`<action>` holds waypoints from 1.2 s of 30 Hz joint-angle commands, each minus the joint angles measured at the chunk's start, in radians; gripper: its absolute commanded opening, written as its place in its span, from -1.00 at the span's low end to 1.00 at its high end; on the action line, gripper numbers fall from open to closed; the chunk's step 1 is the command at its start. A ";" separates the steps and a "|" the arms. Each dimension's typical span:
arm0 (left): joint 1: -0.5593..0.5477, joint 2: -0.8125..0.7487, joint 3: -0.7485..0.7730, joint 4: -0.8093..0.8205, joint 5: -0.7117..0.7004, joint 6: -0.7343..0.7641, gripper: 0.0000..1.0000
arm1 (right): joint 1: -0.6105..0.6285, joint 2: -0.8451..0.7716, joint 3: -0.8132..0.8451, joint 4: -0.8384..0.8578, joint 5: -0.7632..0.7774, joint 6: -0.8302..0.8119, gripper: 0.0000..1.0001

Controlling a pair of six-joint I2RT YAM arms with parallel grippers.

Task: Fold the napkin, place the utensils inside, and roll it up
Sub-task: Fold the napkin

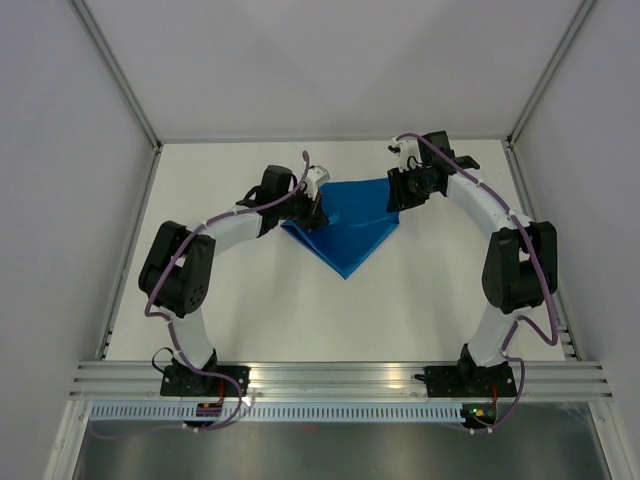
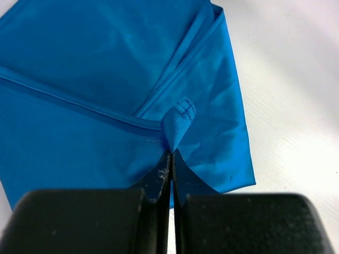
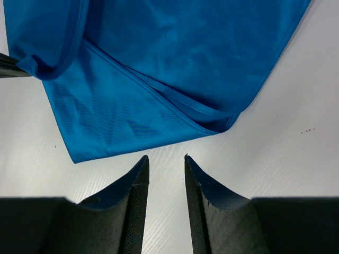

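Both arms bow outward toward the tabletop's (image 1: pixel 400 310) far edge. The left gripper (image 2: pixel 171 154) is clenched on a napkin (image 2: pixel 79 74) fold, while the right gripper (image 3: pixel 167 161) hangs parted and empty, just beside the hem.

A white tabletop (image 1: pixel 300 320) lies under even, soft light. Pale grey wall panels (image 1: pixel 340 60) rise from its far, left and right edges, joined by aluminium corner posts (image 1: pixel 115 70). Along its near edge run ribbed aluminium rails (image 1: pixel 340 378), then a slotted cable duct (image 1: pixel 340 410).
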 commanded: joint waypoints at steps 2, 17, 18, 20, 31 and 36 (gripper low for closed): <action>-0.049 -0.046 0.002 -0.072 -0.103 0.125 -0.95 | 0.006 -0.044 -0.006 -0.028 0.025 -0.001 -0.22; -0.207 -0.069 -0.037 -0.115 -0.278 0.181 -0.95 | 0.007 -0.055 -0.018 -0.023 0.033 -0.004 -0.22; -0.210 -0.073 -0.043 -0.113 -0.282 0.181 -0.95 | 0.007 -0.056 -0.018 -0.021 0.033 -0.004 -0.22; -0.228 -0.076 -0.049 -0.115 -0.304 0.185 -0.95 | 0.007 -0.055 -0.023 -0.020 0.034 -0.005 -0.22; -0.329 -0.089 -0.089 -0.109 -0.396 0.187 -0.95 | 0.007 -0.050 -0.034 -0.014 0.039 -0.005 -0.22; -0.360 -0.092 -0.102 -0.098 -0.410 0.179 -0.95 | 0.007 -0.050 -0.040 -0.012 0.042 -0.005 -0.22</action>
